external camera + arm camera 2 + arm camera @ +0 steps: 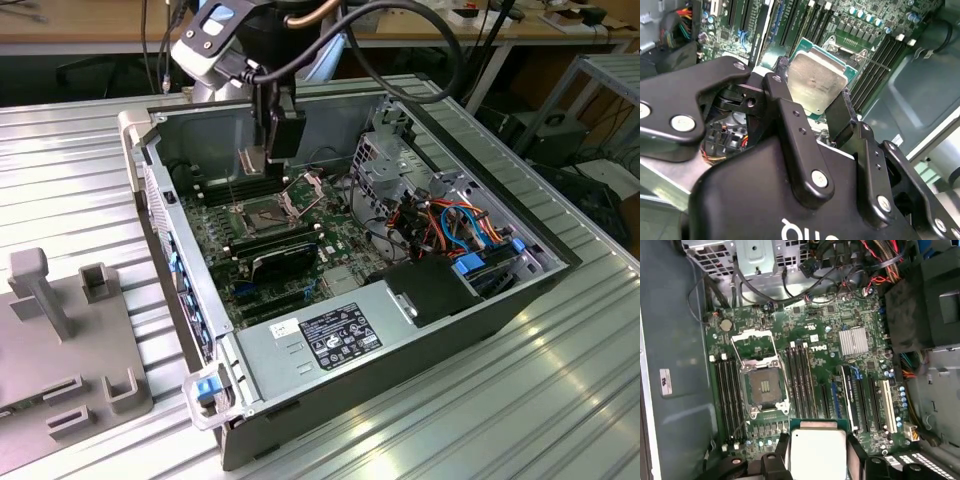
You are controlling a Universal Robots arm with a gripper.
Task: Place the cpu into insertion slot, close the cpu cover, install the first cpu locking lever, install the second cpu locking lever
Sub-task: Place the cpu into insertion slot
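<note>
**Exterior view.** An open computer case (470,300) lies on a ribbed metal table (540,400), with a grey fixture (60,330) at the exterior view's left. The arm reaches down into the case, and its gripper (268,155) hangs above the motherboard (225,245), apart from it. Just below and in front of the gripper sits the insertion slot (258,216), with the cpu cover (302,188) swung up off it.

**Second wrist view.** This view shows the grasp close up. The two black fingers (790,115) are clenched on opposite edges of the cpu (816,80), whose dull metal top faces the camera; the gripper (814,89) carries it clear of the board.

**First wrist view.** This view looks straight down on the board. The cpu (817,452) sits between the fingers (856,457) of the gripper (818,460), to one side of the socket, not over it. The insertion slot (764,388) is bare — its dark pin field is exposed inside the silver frame. The cpu cover (754,344) lies folded back from the slot along its hinged edge. Long black memory slots (800,377) run on both sides of the socket, and a finned heatsink (853,341) stands well apart from it.
</note>
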